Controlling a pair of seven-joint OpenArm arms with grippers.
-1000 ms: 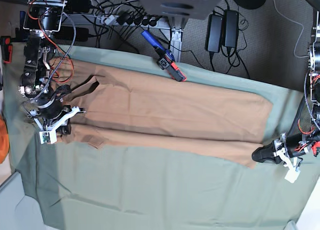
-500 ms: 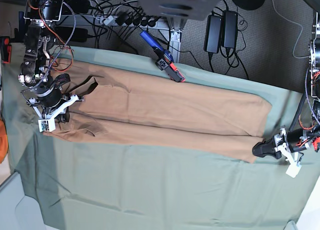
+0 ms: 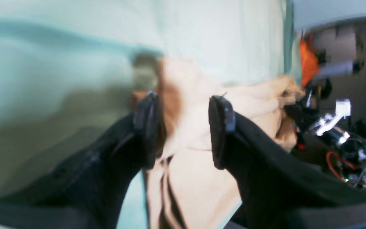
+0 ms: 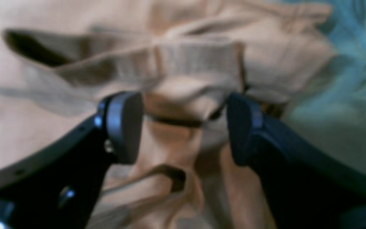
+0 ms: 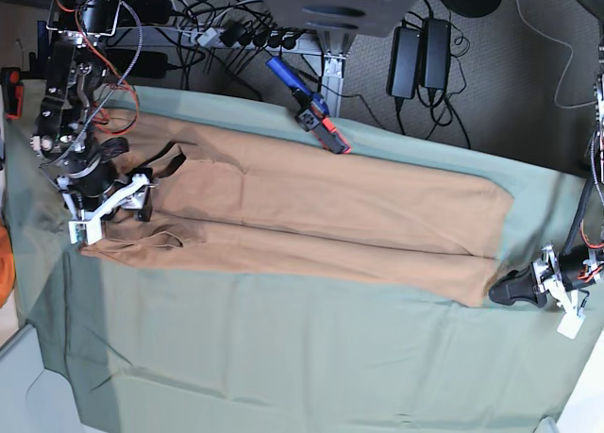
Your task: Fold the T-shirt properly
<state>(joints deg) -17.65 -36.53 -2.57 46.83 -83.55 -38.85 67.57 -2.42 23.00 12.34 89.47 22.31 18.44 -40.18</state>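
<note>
Our left gripper (image 3: 184, 132) stands with its jaws well apart, the two dark pads (image 3: 221, 117) straddling a bunched edge of the shirt (image 5: 321, 221); tan cloth fills the gap between them, though the blur keeps us from saying whether either pad presses on it. In the base view this gripper (image 5: 514, 289) sits at the shirt's lower corner, just off the fabric's end, over the green sheet (image 5: 283, 358). Our right gripper (image 4: 184, 127) is likewise spread wide, with rumpled folds and a ribbed hem of the shirt lying between and beyond its pads, nothing clamped. From the base view it (image 5: 109, 207) is at the opposite end, over the shirt near the neck opening. The shirt stretches between the two grippers as a long, narrow folded band on the sheet. Beyond the shirt's far edge lies a blue and red tool (image 5: 310, 105).
</note>
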